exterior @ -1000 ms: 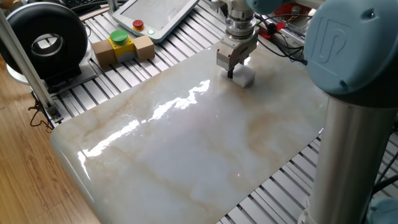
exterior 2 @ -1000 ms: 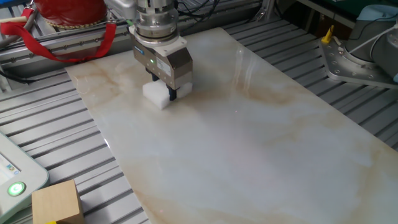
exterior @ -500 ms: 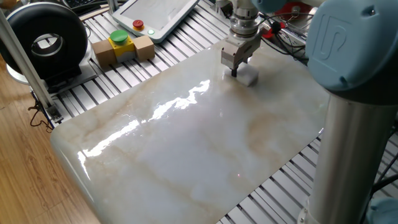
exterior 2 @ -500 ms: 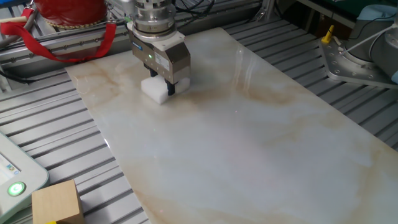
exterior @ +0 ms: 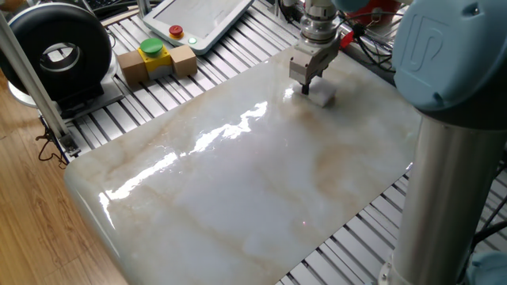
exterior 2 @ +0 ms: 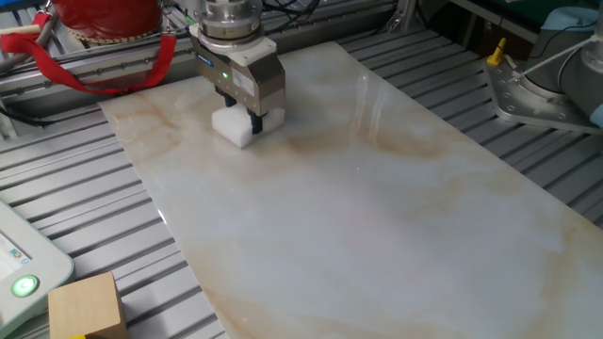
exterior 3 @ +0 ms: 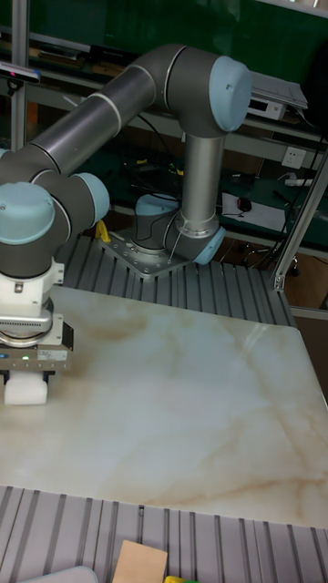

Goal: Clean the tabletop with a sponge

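The white marble tabletop [exterior: 238, 182] [exterior 2: 377, 198] [exterior 3: 182, 401] fills the middle of each view. A small white foam sponge [exterior: 322, 96] [exterior 2: 235, 128] [exterior 3: 25, 390] rests flat on it near one corner. My gripper [exterior: 306, 89] [exterior 2: 243, 121] [exterior 3: 30, 375] points straight down with its fingers shut on the sponge, pressing it onto the slab. Brownish veins run across the stone, and I cannot single out a stain among them.
A tan cardboard box with a yellow-green button [exterior: 156, 58] [exterior 2: 87, 306] sits on the ribbed aluminium frame [exterior: 119, 119]. A white pendant with a red button [exterior: 198, 20] lies behind it. A black round device [exterior: 55, 51] stands at the far left. The arm's grey column [exterior: 444, 174] rises at the right.
The gripper has slid the sponge along the slab toward its far corner, up and right in one fixed view, up and slightly left in the other. The grip stays shut.
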Robot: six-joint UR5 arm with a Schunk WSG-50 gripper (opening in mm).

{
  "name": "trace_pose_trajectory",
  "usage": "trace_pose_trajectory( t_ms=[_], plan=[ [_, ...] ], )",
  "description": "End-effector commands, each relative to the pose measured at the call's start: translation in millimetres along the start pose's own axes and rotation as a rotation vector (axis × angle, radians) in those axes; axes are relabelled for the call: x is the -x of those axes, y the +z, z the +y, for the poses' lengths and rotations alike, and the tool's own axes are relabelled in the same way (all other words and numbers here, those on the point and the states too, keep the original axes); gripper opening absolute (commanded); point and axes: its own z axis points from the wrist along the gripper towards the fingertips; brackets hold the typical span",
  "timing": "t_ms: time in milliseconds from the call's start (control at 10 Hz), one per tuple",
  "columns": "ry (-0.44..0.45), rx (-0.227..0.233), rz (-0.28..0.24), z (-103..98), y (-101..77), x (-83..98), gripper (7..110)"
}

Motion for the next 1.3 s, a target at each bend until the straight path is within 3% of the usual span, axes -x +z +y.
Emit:
trace_pose_trajectory(
  t_ms=[0,200,300,500,600,800,1000,1200],
  plan=[
    [-0.002,-0.047,0.009,-17.9,-10.6,-1.7,7],
    [0.008,-0.108,0.016,-29.5,-32.3,7.8,7],
    [0.015,-0.105,0.029,-26.1,-46.7,10.4,7],
    [0.026,-0.062,0.008,0.1,-69.6,22.6,7],
    [0.029,-0.063,0.002,10.5,-78.5,29.4,7],
    [0.046,-0.015,-0.015,50.4,-92.6,45.8,7],
    [0.109,0.092,-0.003,106.6,-100.2,52.8,7],
    [0.118,0.12,0.0,148.0,-101.2,57.9,7]
  ],
)
